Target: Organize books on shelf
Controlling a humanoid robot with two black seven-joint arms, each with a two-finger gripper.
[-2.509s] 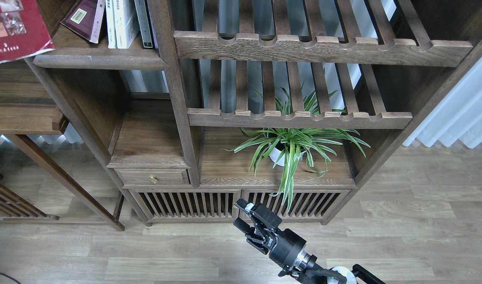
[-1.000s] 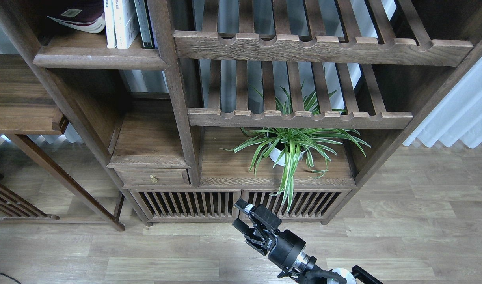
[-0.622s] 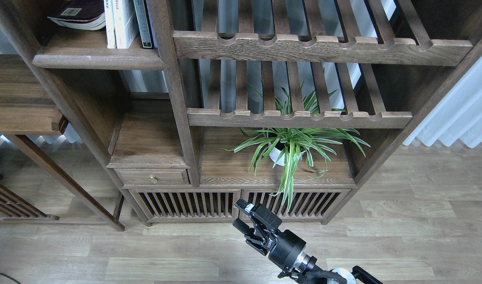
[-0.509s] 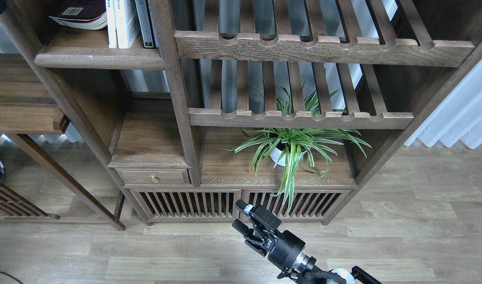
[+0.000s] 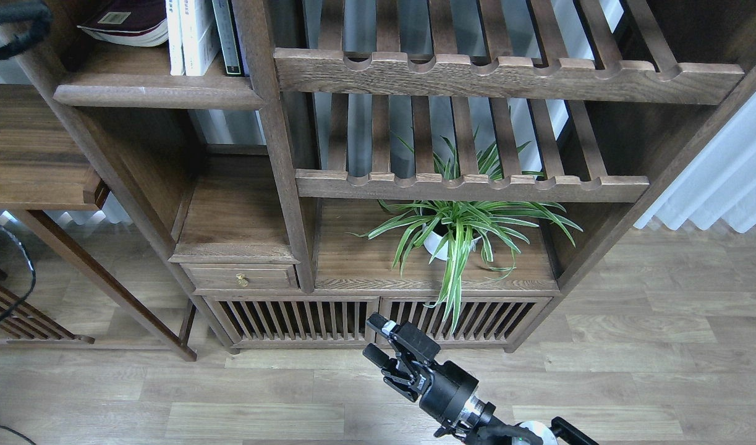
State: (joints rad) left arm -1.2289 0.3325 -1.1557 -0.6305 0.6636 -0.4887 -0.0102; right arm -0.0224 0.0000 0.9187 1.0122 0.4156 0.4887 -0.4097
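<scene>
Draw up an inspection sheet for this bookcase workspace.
Surface: solid dark-brown wooden shelf board, front lip bare.
Job's things: dark maroon paperback book lies tilted on that board, beside the white-spined volumes; no other paperback seen.
Clutter: striped green plant in a white pot in a lower compartment.
Grippers: right end effector open, empty, low before the bookcase; left end effector dark at the top left edge, state unclear.
Cables: thin black cable at the left edge.
Surroundings: wood-plank floor, white curtain.
</scene>
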